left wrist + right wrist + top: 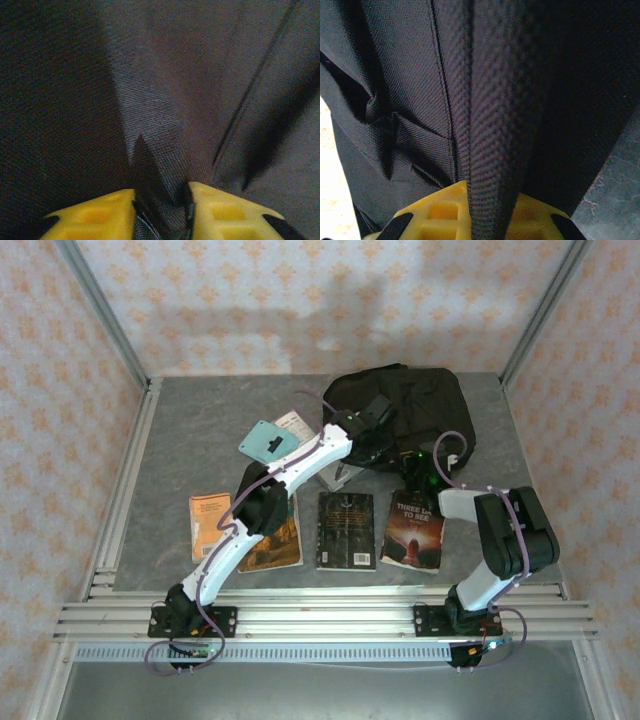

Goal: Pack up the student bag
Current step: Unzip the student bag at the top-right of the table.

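Observation:
The black student bag lies at the back of the grey table. My left gripper rests on its near left side, its yellow fingers closing on a fold of the bag's fabric. My right gripper sits at the bag's near edge, its yellow fingers shut on a woven black strap that runs up between them. Several books lie in a row in front: an orange one, a dark one and one with white title lettering.
A teal booklet and a white paper lie left of the bag under the left arm. A brown book sits partly under the left forearm. Patterned walls and metal posts close in the table on three sides.

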You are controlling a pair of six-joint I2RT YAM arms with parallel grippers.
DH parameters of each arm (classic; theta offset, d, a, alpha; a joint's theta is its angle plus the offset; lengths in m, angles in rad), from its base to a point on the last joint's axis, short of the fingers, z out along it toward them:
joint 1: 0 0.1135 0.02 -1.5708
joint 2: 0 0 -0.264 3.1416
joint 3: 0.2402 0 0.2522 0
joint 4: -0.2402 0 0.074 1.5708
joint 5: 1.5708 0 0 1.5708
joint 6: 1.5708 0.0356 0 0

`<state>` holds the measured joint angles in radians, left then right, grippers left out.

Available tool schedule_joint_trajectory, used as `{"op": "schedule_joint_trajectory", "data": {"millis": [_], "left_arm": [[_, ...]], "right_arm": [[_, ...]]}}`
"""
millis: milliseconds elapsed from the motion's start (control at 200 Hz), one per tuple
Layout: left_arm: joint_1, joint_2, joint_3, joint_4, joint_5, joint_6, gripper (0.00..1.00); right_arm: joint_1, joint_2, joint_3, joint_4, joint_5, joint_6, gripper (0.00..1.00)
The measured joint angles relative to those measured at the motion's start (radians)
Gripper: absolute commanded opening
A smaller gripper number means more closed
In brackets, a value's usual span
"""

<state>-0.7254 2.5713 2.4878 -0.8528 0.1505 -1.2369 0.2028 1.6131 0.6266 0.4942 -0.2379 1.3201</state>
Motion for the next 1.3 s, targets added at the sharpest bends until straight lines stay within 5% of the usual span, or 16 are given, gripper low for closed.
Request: {"op": "schedule_joint_trajectory", "data": {"millis": [75,365,636,886,1301], "left_arm": [[0.002,0.009,0.0,0.001,0.007,0.013,0.0],[0.007,-0.001,-0.008,-0.011,0.003,0.111,0.0],[0.019,-0.163,-0.142,-0.022,-0.071,0.24,0.0],[0.111,-0.257,-0.186,-0.076,-0.138,0.332,0.0],[0.13,-0.352,-0.315,-0.058,-0.132,0.406,0.0]], "right_arm": [[0.001,0.0,0.0,0.0,0.004,0.0,0.0],[0.011,-0.006,0.0,-0.024,0.015,-0.036,0.0],[0.043,-0.054,0.036,-0.106,-0.005,-0.097,0.0],[0.026,-0.074,0.04,-0.163,-0.005,-0.122,0.0],[-0.046,-0.094,0.123,-0.291,-0.106,-0.228,0.0]]}}
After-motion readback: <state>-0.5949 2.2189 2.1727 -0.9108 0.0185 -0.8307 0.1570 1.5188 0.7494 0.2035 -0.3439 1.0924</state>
